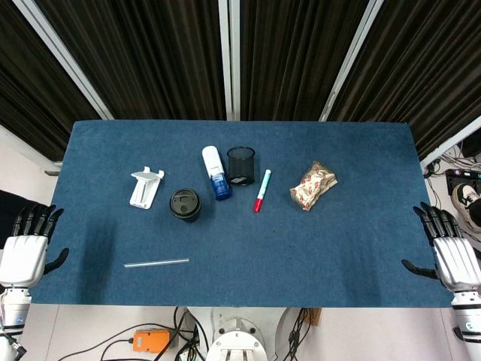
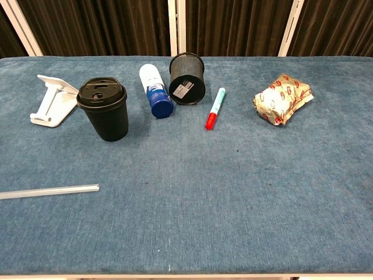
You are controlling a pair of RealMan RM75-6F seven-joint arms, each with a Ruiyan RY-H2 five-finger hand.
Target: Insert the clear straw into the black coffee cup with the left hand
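The clear straw [image 1: 156, 263] [image 2: 49, 191] lies flat near the table's front left edge. The black coffee cup [image 1: 185, 204] [image 2: 104, 108] stands upright with its lid on, behind and to the right of the straw. My left hand [image 1: 27, 248] hangs off the table's left side, fingers spread, holding nothing, well left of the straw. My right hand [image 1: 446, 247] is off the right edge, also open and empty. The chest view shows neither hand.
A white phone stand [image 1: 145, 186] [image 2: 52, 101] lies left of the cup. A white-and-blue bottle [image 1: 216, 172] [image 2: 155, 91], black mesh pen holder [image 1: 240, 165] [image 2: 187, 78], red-capped marker [image 1: 261, 190] [image 2: 214, 108] and a wrapped snack [image 1: 313, 185] [image 2: 282, 98] sit across the blue table [image 1: 331, 256] middle.
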